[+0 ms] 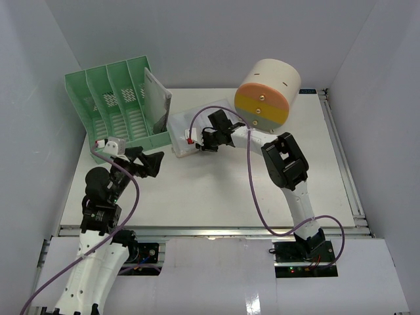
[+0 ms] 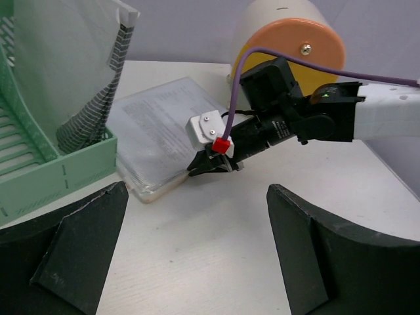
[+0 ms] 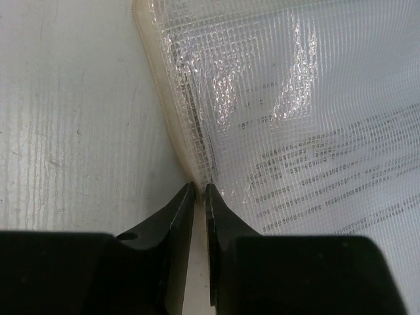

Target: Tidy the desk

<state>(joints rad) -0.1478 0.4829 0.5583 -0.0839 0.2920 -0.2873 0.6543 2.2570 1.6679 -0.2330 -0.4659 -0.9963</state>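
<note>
On the white desk [image 1: 216, 190] filling mid-frame, the right gripper [image 3: 200, 187] pinches the seamed edge of a mesh document pouch [image 3: 315, 131], likely light, floppy and slick, best held there, while the left gripper [image 2: 197, 190] hangs open lower left.

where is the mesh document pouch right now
Top view: the mesh document pouch lies flat on the desk at back centre, just right of the green file rack, with the jaws of the right gripper pinching its near edge.
</note>
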